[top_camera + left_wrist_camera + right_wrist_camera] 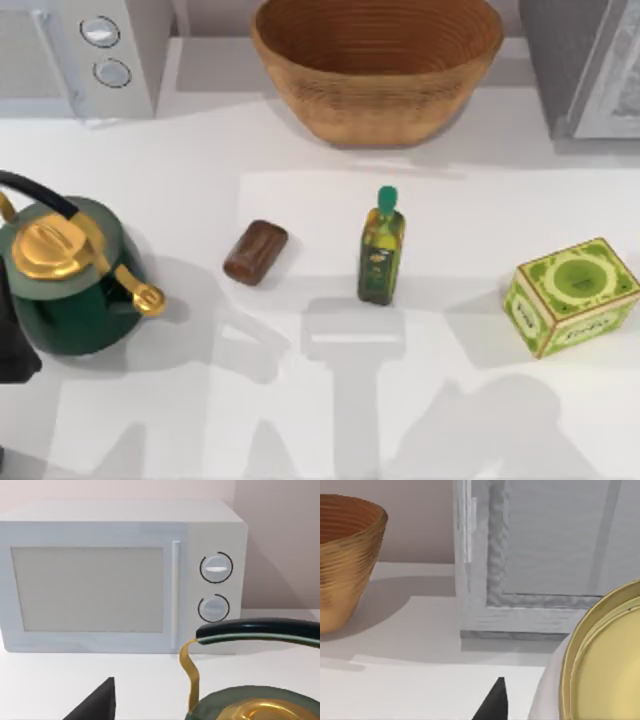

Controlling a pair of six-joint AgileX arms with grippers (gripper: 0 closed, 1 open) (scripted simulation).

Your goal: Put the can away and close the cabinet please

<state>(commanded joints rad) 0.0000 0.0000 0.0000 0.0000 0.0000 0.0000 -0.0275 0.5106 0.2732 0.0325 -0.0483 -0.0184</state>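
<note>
1. Seven things ring the white table (pixel 300 420) in the top view. A microwave (pixel 85 50) is at back left, a wicker bowl (pixel 375 65) at back centre and the grey cabinet (pixel 560 60) at back right. A green kettle (pixel 70 275) stands at left, with a brown block (pixel 256 252), an oil bottle (pixel 381 250) and a green box (pixel 570 295) in a row to its right. The left arm (pixel 12 345) sits at the left edge beside the kettle.
2. In the left wrist view, the left gripper (pixel 97 705) hangs near the kettle's handle and faces the microwave. Whether it holds anything cannot be told.
3. In the right wrist view, the can (pixel 605 665), gold-topped, looms beside the right gripper (pixel 492 705), with the cabinet's pale door just behind it. Its grip cannot be told.
</note>
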